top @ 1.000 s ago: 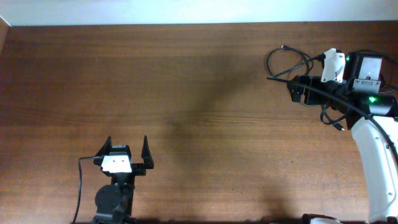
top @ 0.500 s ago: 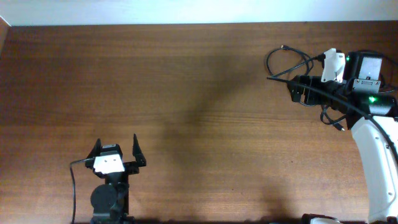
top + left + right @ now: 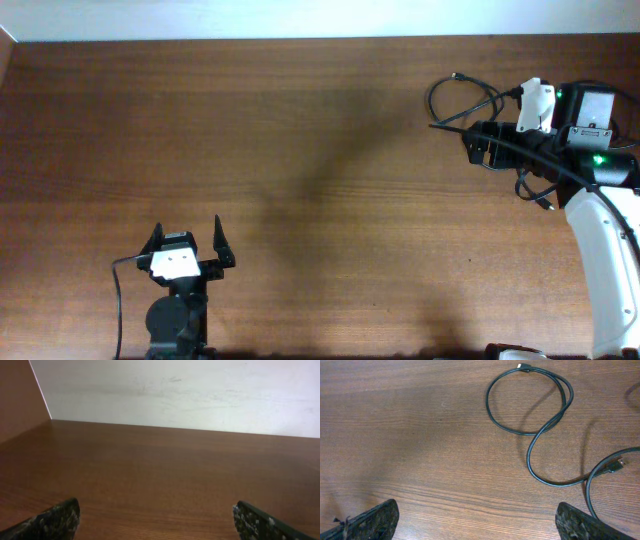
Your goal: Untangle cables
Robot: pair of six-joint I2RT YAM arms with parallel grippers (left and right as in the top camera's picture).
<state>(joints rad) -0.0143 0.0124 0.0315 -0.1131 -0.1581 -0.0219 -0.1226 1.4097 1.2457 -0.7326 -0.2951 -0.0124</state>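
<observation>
1. The brown wood-grain table (image 3: pixel 320 150) carries the thin black cables (image 3: pixel 432 100) at its far right corner, just ahead of the right arm and well apart from the left arm.
2. In the right wrist view, one black cord (image 3: pixel 488 405) forms a closed round loop and then runs on in an S-shaped tail toward the right edge of the picture.
3. That cord ends in a small metallic-tipped plug (image 3: pixel 522 367) lying at the top of the loop.
4. A second black cord (image 3: pixel 588 491) curves up from the lower right, and crosses the first cord's tail just beside that tail's small plug end; whether they touch cannot be told.
5. The right gripper (image 3: pixel 476 507) hovers over bare wood near the loop, its two dark fingers spread wide and holding nothing.
6. The left gripper (image 3: pixel 188 228) sits at the near left of the table, likewise released, with its fingers splayed apart.
7. The left wrist view shows only bare wood between those fingers (image 3: pixel 55 520), and a pale white wall (image 3: pixel 175 390) beyond the table's far edge.
</observation>
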